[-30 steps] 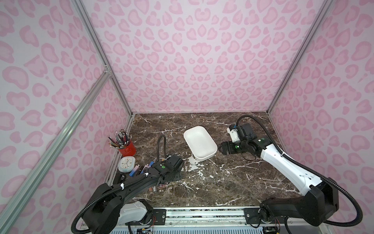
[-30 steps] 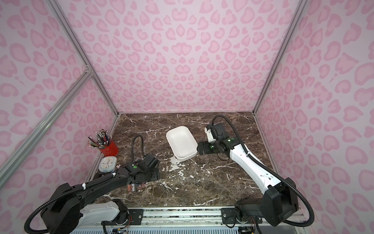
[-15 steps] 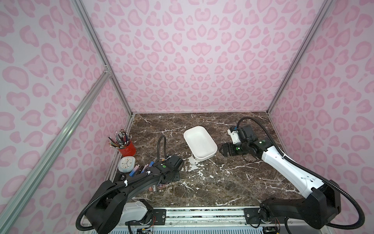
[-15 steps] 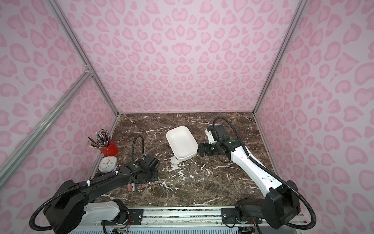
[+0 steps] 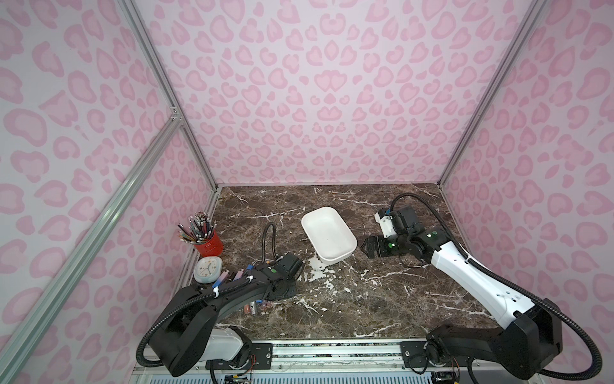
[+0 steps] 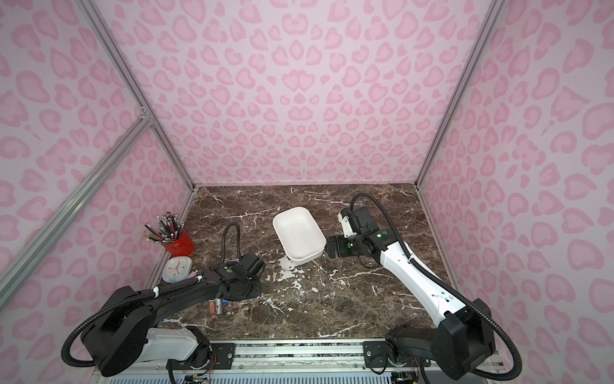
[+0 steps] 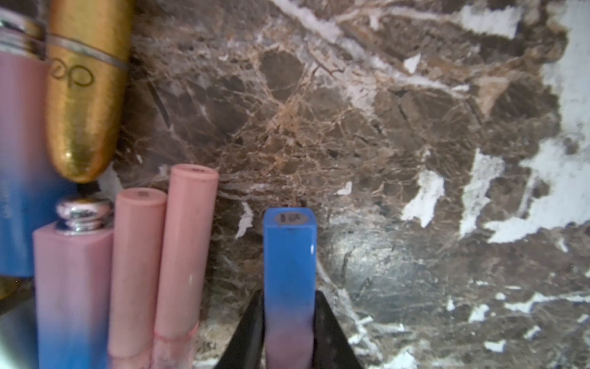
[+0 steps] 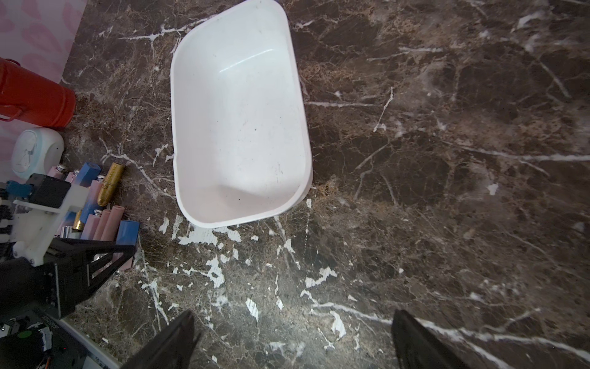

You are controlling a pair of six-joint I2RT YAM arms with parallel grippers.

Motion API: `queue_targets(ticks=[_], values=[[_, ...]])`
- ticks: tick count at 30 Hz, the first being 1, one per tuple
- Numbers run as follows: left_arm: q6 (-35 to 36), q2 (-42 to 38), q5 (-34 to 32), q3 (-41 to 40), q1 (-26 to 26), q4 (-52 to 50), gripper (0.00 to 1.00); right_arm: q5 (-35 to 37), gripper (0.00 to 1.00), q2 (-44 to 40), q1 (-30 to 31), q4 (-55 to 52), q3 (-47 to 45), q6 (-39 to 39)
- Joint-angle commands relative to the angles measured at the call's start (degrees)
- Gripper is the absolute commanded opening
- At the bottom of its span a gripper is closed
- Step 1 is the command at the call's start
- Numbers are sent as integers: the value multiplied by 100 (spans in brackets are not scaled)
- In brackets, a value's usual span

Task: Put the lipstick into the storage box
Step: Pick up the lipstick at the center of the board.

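Pink leopard-print walls (image 5: 315, 83) enclose a brown marble table (image 5: 382, 299). Near its middle sits the white storage box (image 5: 329, 232), and the right gripper (image 8: 293, 319) is spread wide over bare marble just beside it. At the table's left side, well apart from the box, the left gripper (image 7: 289, 297) is clamped on a blue-and-pink lipstick (image 7: 289, 255), near other pink tubes (image 7: 134, 271).

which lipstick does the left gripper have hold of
The square blue tube that fades to pink, pinched between the fingers of the left gripper. It sits apart from the others; the gold tube and round pink tubes lie untouched alongside.
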Motion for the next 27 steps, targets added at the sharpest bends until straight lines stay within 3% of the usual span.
queue_targets(ticks=[1,6,12,20,27], values=[[56,144,82,94,7,67,16,26,99,-13,-28,28,-58,1],[141,388,117,260,2,43,5,-14,99,-13,-102,58,-43,-33],[314,501,74,779,-6,-316,3,-66,99,-55,-216,38,-45,-99],[775,621,-302,2344,-11,-1262,3,-154,99,13,-385,57,-41,-165],[1311,1425,-362,3988,-2,-1547,3,-166,99,125,-528,64,51,-192]])
